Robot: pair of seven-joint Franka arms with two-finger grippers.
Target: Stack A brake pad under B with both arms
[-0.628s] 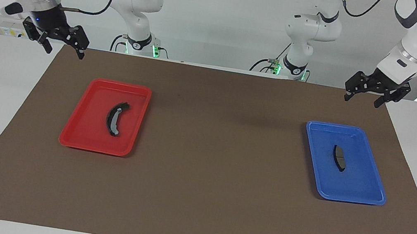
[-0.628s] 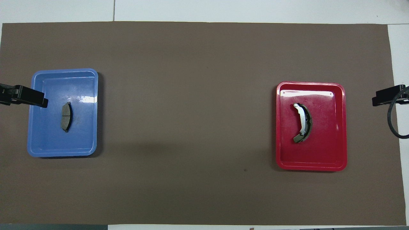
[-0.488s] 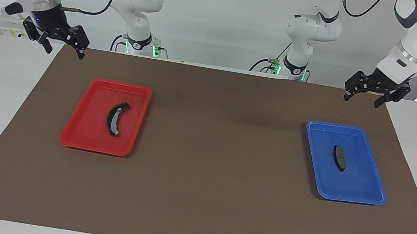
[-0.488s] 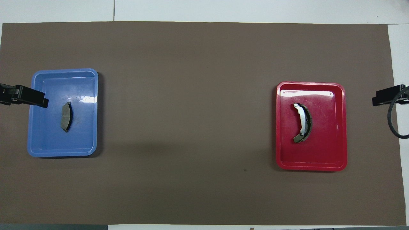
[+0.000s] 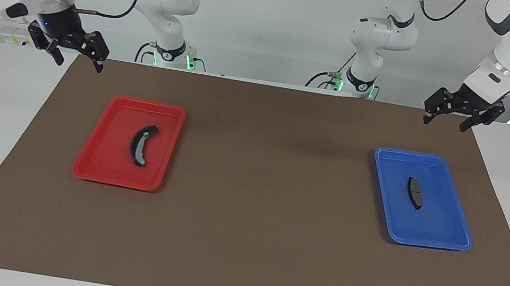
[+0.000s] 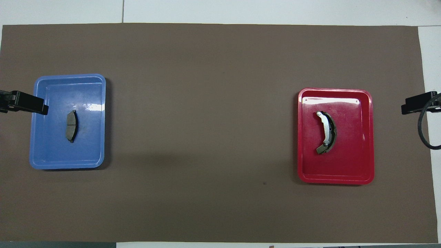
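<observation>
The short dark brake pad [image 5: 415,192] with a thin line across its middle lies in a blue tray [image 5: 446,229] toward the left arm's end of the table; it also shows in the overhead view [image 6: 71,126]. The curved crescent brake shoe B [image 5: 141,144] with a light grey strip lies in a red tray [image 5: 99,159] toward the right arm's end, and shows from overhead [image 6: 326,132]. My left gripper [image 5: 444,124] is open and empty, raised over the mat's edge nearest the robots. My right gripper [image 5: 79,65] is open and empty, raised near the mat's edge at the right arm's end.
A brown mat [image 5: 264,216] covers the table between the two trays. The blue tray [image 6: 86,155] and red tray [image 6: 355,168] lie flat on it, far apart. A black cable [image 6: 422,134] hangs by the right gripper.
My left gripper has drifted slightly toward the left arm's end of the table. The right gripper, the pad and the shoe have not moved.
</observation>
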